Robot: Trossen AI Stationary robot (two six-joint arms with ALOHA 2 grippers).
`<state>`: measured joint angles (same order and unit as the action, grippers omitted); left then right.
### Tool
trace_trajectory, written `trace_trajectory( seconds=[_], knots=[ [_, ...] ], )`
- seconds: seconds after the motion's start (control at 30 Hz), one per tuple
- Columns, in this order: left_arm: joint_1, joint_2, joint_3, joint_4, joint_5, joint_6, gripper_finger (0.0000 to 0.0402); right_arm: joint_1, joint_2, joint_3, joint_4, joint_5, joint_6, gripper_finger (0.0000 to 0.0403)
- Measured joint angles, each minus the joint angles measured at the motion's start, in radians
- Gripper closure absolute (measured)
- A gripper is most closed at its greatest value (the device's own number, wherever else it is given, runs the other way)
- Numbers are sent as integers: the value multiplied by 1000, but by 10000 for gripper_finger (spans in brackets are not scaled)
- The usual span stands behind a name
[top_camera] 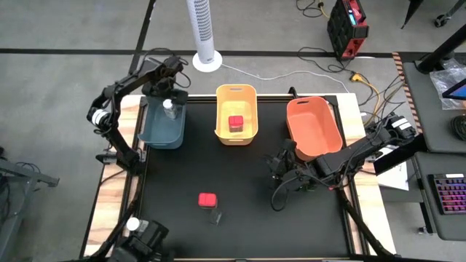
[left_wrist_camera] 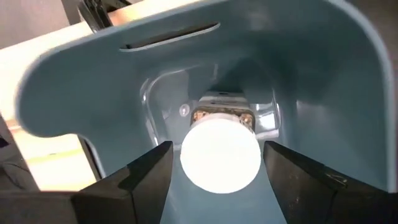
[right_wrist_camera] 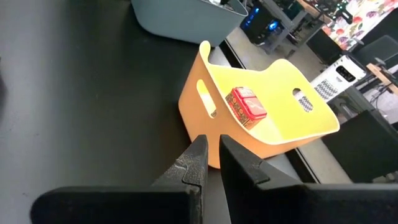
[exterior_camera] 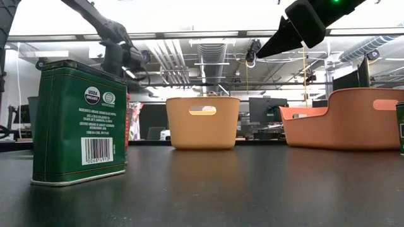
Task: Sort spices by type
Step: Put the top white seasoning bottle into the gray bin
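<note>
My left gripper (top_camera: 169, 109) hangs inside the blue bin (top_camera: 162, 131) at the far left, open around a white-round-lid spice jar (left_wrist_camera: 221, 155). One red-square-lid jar (top_camera: 235, 124) lies in the yellow bin (top_camera: 237, 113), and it also shows in the right wrist view (right_wrist_camera: 247, 107). A second red-lid jar (top_camera: 209, 201) rests on the black mat toward the near edge. My right gripper (right_wrist_camera: 211, 155) is shut and empty, low over the mat near the orange bin (top_camera: 313, 127). A dark green tin (exterior_camera: 79, 123) stands close to the low camera. The jar's white round lid (left_wrist_camera: 186, 155) is loose between the two open fingers (left_wrist_camera: 149, 171), one on each side. The fingers come from above, pointing down into the bin. The jar is loose below them, its glass body (left_wrist_camera: 221, 117) in the bin.
The three bins stand in a row along the mat's far edge. A second dark tin (exterior_camera: 400, 129) shows at the low view's right edge. A small white-topped thing (top_camera: 133, 225) sits at the near left corner. Open mat lies between the bins and the near edge.
</note>
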<state>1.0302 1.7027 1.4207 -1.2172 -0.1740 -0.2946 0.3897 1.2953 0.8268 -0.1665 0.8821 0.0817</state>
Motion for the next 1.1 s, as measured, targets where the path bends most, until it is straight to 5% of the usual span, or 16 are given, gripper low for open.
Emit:
trace_trajectory(
  seconds=[0.37,0.53,0.7,1.1],
  knots=[
    [-92,-13,138,-185,-2,79,176,0,0,0,-1,0,4,369],
    [-199,-28,94,-300,1,162,259,0,0,0,-2,0,7,369],
    [-239,-24,-11,-223,3,198,385,0,0,0,-1,0,8,369],
    [-186,-20,-119,9,-132,242,400,0,0,0,-8,-25,22,369]
  ],
)
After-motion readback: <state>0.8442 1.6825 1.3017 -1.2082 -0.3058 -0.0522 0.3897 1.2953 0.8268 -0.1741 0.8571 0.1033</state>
